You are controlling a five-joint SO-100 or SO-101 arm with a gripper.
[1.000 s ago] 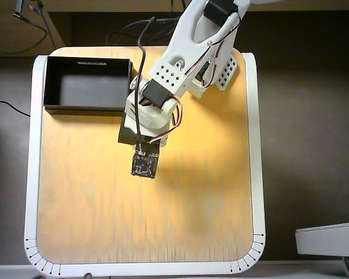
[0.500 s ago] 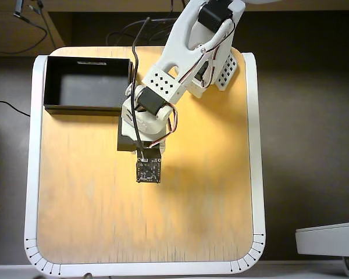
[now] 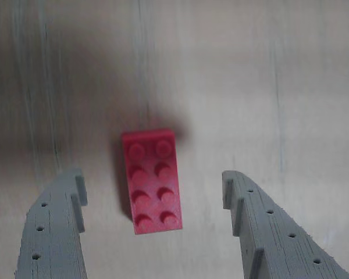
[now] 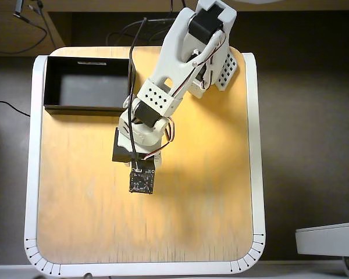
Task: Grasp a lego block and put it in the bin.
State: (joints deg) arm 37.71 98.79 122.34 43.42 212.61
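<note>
In the wrist view, the lego block [image 3: 150, 181] lies flat on the counter [image 3: 267, 87], studs facing up, two rows of four studs visible. Its long axis runs roughly from the near edge of the picture toward the far edge, tilted slightly. The block casts a dark shadow on its left and far sides.

The fingers [image 3: 53, 226] of the gripper [image 3: 153, 200] are spread wide and hold nothing. One grey finger enters at the lower left, the other at the lower right. The block sits between them, somewhat closer to the left finger, with bare counter visible on both sides. Neither finger touches the block.

In the overhead view, the white arm [image 4: 180, 58] reaches from the far right of the counter [image 4: 209, 203] toward the left-centre area. The wrist camera board [image 4: 142, 180] covers the fingers and the block, so neither can be seen there.

The bin [image 4: 47, 87] stands at the far left corner of the counter, with a white strip on its far rim. Its dark floor shows nothing inside. The bin is well apart from the camera board, toward the far left.
</note>
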